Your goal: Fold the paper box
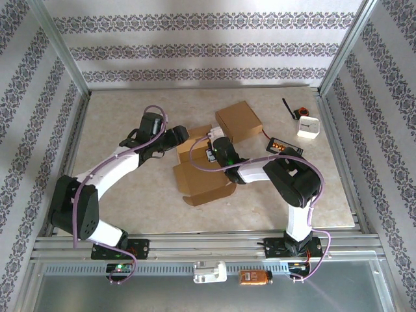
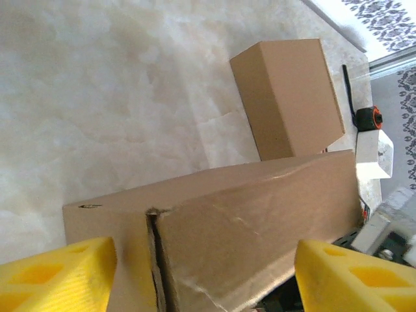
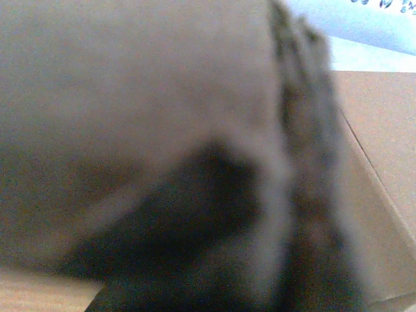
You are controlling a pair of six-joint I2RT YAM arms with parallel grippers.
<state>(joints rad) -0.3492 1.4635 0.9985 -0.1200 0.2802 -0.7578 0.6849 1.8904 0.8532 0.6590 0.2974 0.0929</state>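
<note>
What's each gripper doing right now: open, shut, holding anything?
Left gripper: open, above the paper box.
Right gripper: shut against the box; any grip on it cannot be told.

The paper box (image 1: 201,181) is plain brown, the table (image 1: 117,117) marbled beige, the walls (image 1: 195,49) white with grey floral bands, and the left gripper (image 2: 205,253) has yellow fingers (image 2: 62,273).

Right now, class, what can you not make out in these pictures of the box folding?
Right wrist view: blurred; the paper box sits too near the lens, so whether the right pincer grips it is unclear.
Left wrist view: bottom edge cuts off the left pincer and the box's lower wall.
Top view: the black-and-orange item is too small to identify.
</note>
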